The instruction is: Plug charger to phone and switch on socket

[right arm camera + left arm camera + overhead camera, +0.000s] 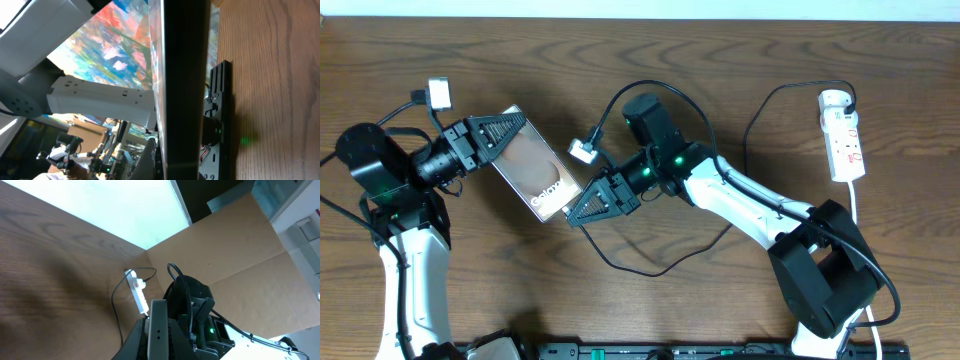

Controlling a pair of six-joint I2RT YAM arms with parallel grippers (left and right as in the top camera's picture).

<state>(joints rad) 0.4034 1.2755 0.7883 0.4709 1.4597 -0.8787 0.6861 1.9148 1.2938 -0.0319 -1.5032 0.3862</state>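
The phone (535,165) has a brown screen with white lettering and is held off the table by my left gripper. My left gripper (510,130) is shut on its upper-left end; the left wrist view shows the phone's silver edge (159,330) between the fingers. My right gripper (582,210) is shut on the charger cable's plug, just off the phone's lower-right end; the right wrist view shows the phone's dark edge (185,85) in front of the fingers. The thin black charger cable (660,272) runs from the white socket (842,135) and curves under the right arm towards the phone. Its plug tip is hidden.
The socket (137,292) and the charger cable (114,307) also show in the left wrist view, at the far right of the table. A thicker black arm cable (650,88) loops above the right wrist. A white cord (857,205) leaves the socket's near end.
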